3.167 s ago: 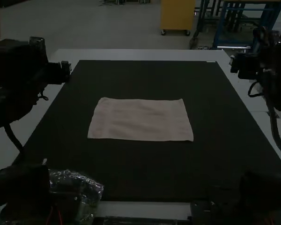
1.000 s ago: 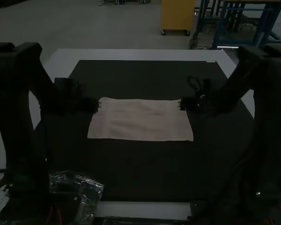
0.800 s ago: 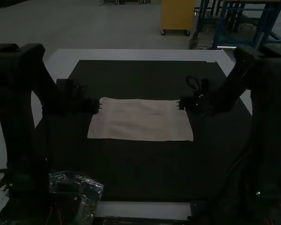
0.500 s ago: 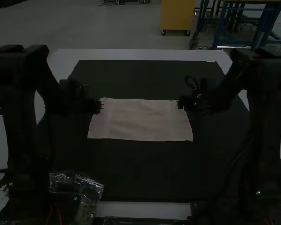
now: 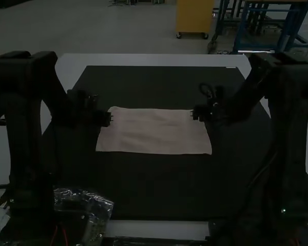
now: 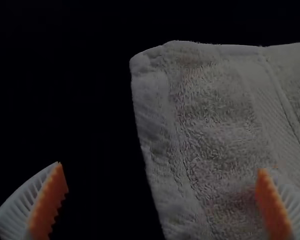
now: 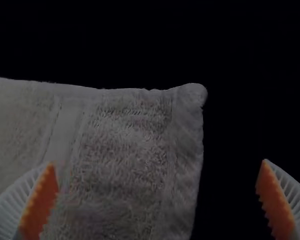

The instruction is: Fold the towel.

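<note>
Towel [image 5: 154, 131]: spread flat on dark mat [image 5: 159, 189]
Left hand [image 5: 111, 119]: fingers apart, by left end
Right hand [image 5: 194, 116]: fingers apart, by right end

open mat [image 5: 154, 187] before and beyond towel [image 5: 154, 132], left arm [image 5: 23, 128], right arm [image 5: 293, 128] blocking its sides

High view: no text, label, brand, number or sign I could read.
Left wrist view: no lettering or digits I could make out.
Right wrist view: same, I found no legible marking.
</note>
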